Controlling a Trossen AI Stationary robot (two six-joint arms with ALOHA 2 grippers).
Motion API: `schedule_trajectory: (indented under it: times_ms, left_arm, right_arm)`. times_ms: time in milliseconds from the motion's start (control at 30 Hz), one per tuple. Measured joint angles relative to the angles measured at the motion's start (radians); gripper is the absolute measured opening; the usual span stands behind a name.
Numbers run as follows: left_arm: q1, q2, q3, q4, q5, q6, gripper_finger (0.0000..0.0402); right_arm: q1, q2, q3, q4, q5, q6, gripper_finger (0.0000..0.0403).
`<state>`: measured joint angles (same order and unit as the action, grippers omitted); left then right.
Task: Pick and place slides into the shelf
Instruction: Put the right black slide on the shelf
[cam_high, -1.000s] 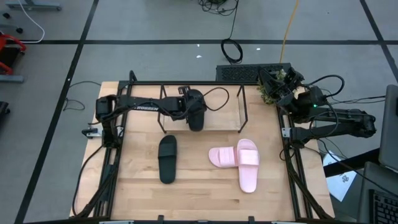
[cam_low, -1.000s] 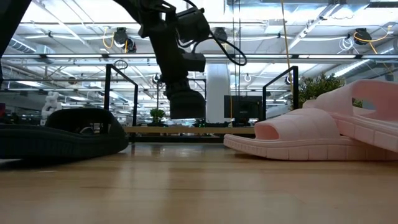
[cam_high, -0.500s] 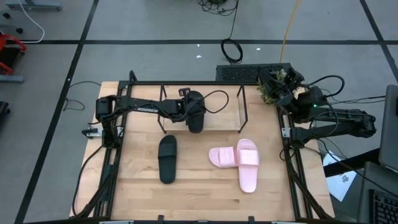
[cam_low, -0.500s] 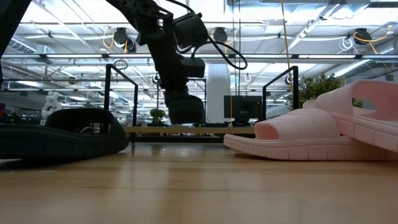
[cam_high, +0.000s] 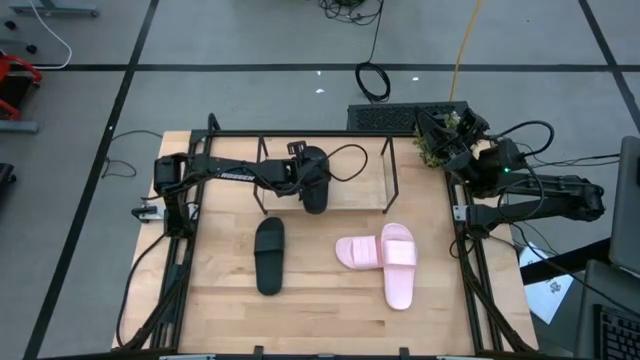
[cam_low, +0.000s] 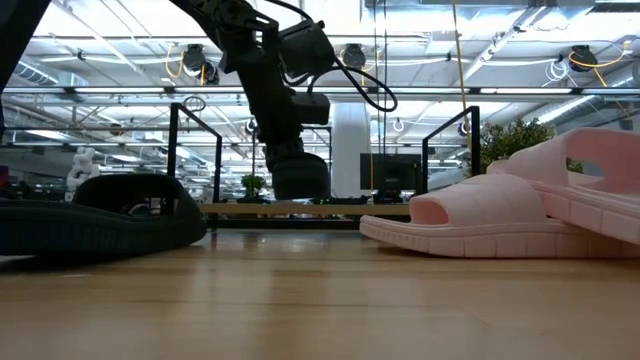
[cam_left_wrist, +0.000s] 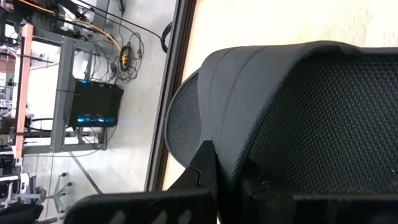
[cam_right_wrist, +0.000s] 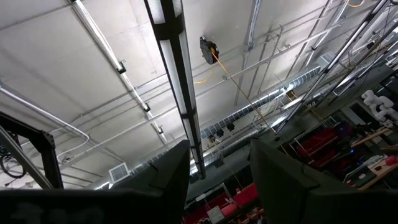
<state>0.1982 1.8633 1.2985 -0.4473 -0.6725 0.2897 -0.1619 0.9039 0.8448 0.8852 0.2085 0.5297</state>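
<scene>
Left end effector is clamped on a black slide over the shelf, seemingly not yet released; another black slide and both pink slides wait on the worktop. Right end effector idles part-open, empty.

Bright, even light from ceiling strip lights; soft shadows, and the nearest pink slide slightly blurred.
</scene>
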Motion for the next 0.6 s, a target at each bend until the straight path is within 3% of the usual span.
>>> schedule_trajectory:
  times_ms: [600]
  left_arm:
    - [-0.025,0.000,-0.051,0.042,-0.058,0.010,0.0000]
  right_arm:
    - [0.000,0.000,0.000,0.000,0.002,-0.014,0.0157]
